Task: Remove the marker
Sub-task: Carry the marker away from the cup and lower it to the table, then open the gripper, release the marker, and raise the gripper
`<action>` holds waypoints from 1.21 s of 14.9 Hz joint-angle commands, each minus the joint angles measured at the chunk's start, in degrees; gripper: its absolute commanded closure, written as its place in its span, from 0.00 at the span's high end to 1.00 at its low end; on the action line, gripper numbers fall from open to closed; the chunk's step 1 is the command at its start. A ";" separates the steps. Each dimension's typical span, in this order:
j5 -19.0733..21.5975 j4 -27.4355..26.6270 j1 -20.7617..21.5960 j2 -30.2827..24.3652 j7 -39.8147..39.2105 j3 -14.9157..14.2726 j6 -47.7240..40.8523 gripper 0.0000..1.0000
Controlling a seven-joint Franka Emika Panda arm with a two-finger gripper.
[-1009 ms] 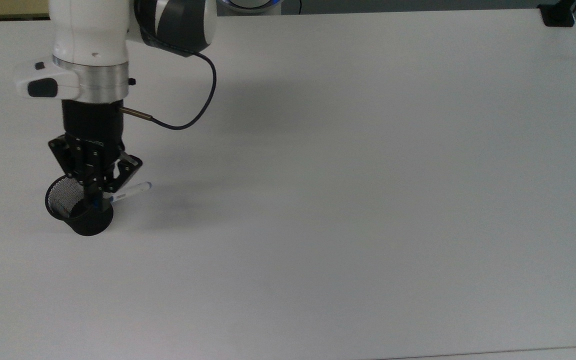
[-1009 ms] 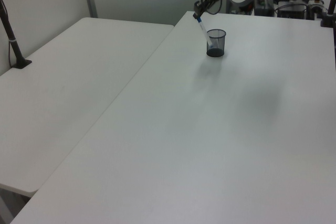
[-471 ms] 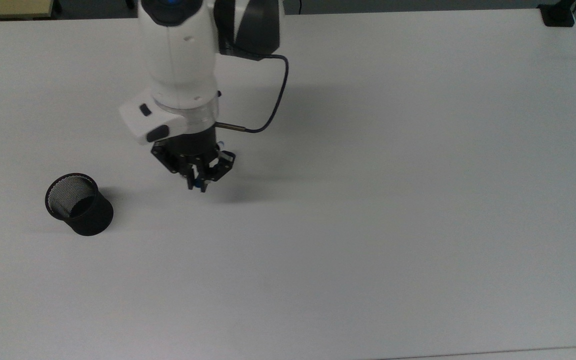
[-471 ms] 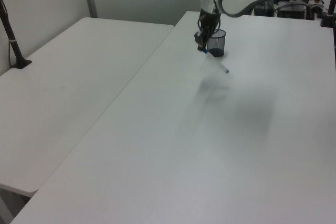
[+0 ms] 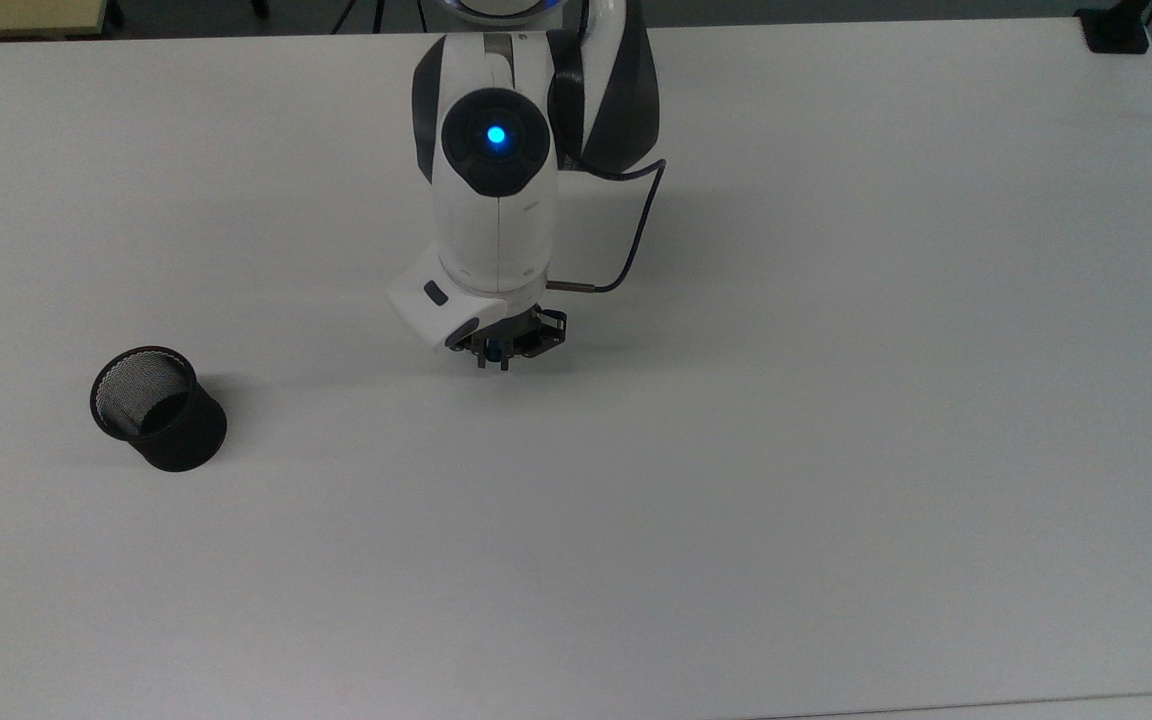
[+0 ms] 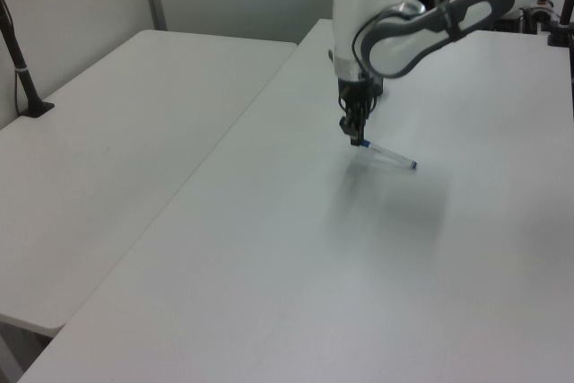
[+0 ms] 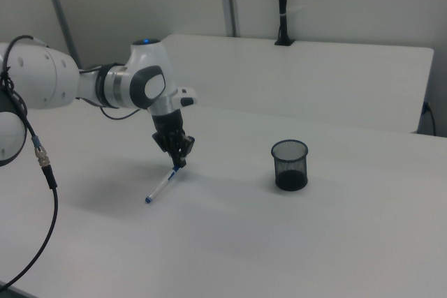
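Observation:
My gripper (image 6: 359, 136) is shut on the blue-capped end of the marker (image 6: 390, 155), a slim white pen with a tiny blue tip. The marker hangs tilted from the gripper (image 7: 176, 164), and the marker's (image 7: 161, 186) free end slants down close to the white table (image 5: 836, 420); I cannot tell whether it touches. In the top view the arm covers most of the gripper (image 5: 494, 358), near the middle of the table. The black mesh cup (image 5: 158, 408) stands upright and apart at the top view's left. In the right view the cup (image 7: 289, 164) is to the right of the gripper.
A second white table (image 6: 117, 132) adjoins on the left view's left, with a black clamped post (image 6: 20, 56) at its edge. A black clamp (image 5: 1116, 28) sits at the top view's far right corner. A loose cable (image 7: 43, 162) hangs at the right view's left.
The gripper carried the marker up out of the mesh cup and then toward the top view's right, to mid-table. The cup stayed in place.

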 commanded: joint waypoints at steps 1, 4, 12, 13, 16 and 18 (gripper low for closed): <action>0.85 -1.27 0.59 -0.63 -2.18 -0.74 -1.44 0.17; 0.85 -1.09 0.59 -0.54 -1.57 -0.74 -1.71 0.61; 0.94 -0.65 0.24 -8.34 0.98 -0.74 -14.96 1.00; 0.94 -0.74 0.24 -10.36 1.07 -0.83 -16.81 1.00; 0.94 -1.27 -0.20 -16.43 0.55 -1.35 -20.77 1.00; 0.94 -1.53 -2.12 -18.98 -0.24 -1.36 -21.66 1.00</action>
